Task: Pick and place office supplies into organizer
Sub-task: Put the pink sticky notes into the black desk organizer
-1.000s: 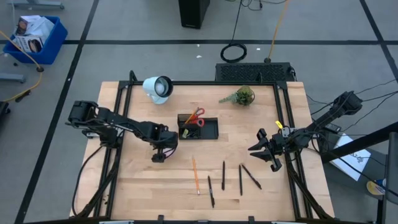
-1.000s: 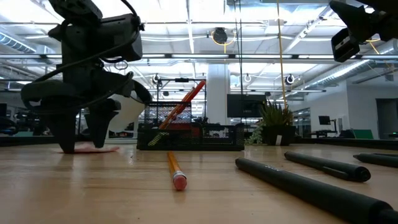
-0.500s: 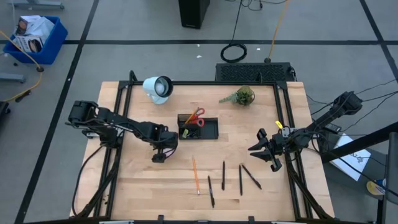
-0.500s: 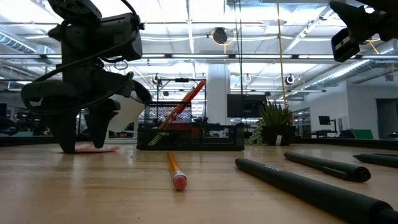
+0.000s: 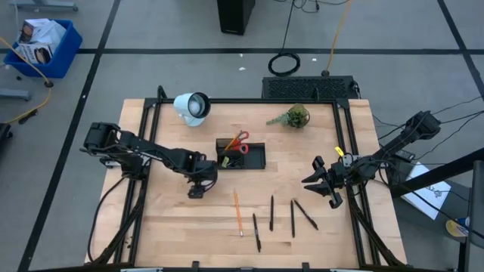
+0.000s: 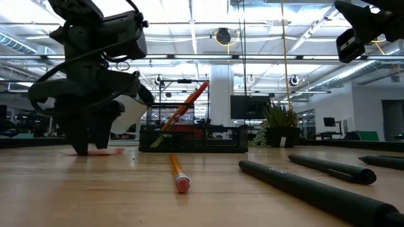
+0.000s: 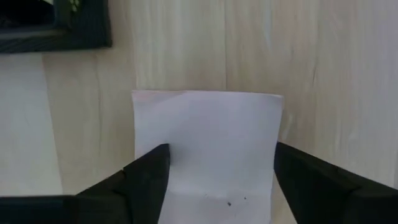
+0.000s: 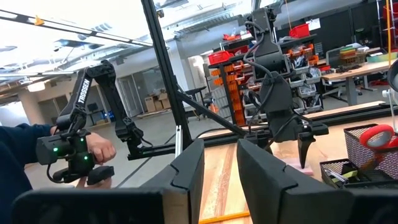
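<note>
The left gripper (image 7: 214, 171) has shifted slightly over the pink square sticky-note pad (image 7: 208, 146) beside the black compartmented organizer (image 5: 252, 156), fingers spread either side of it — the pad lies flat on the table. The grasp looks imminent; the right gripper (image 5: 324, 182) waits, fingers parted, near the table's right edge.

on your desk (image 5: 174, 227): white round lamp (image 5: 192, 107) at the far left, small green plant (image 5: 293, 116) far right, black mesh panel (image 5: 306, 88) behind it. blue bin (image 5: 44, 45) on the floor. person's hand (image 8: 99, 149) on a controller.

Pink sticky-note pad (image 7: 205, 143) flat on table; scissors (image 5: 237, 141) upright in black organizer (image 5: 254, 159); pencil (image 5: 237, 211), pens (image 5: 292, 217) loose.
</note>
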